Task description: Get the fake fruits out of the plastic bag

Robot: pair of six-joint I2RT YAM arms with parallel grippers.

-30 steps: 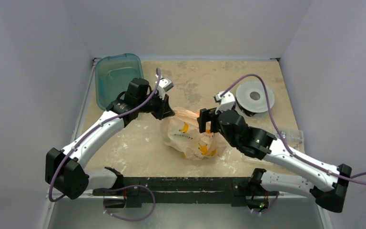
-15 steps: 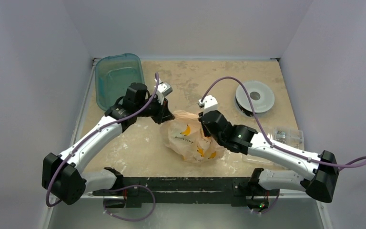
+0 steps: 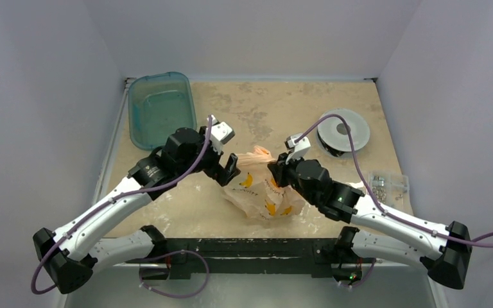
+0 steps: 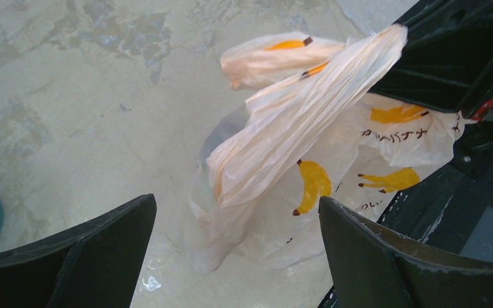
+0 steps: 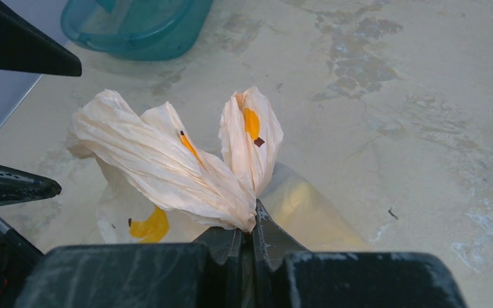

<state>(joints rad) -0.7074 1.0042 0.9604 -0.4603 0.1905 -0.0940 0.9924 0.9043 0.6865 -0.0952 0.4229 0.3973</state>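
Note:
The peach plastic bag with yellow banana print lies mid-table between both arms. Its gathered handles are pinched in my right gripper, which is shut on them from the bag's right side. My left gripper stands wide open just left of the bag, with nothing between its fingers; it hangs at the bag's left edge. The fake fruits are hidden inside the bag; only a dim yellowish patch shows through the film.
A teal plastic tub sits at the back left. A grey-white reel lies at the back right. A small clear packet of metal parts rests by the right edge. Walls enclose three sides.
The left gripper let go of the bag's handle, opened wide and drew slightly back. The right gripper moved in and shut on the bag's handles.

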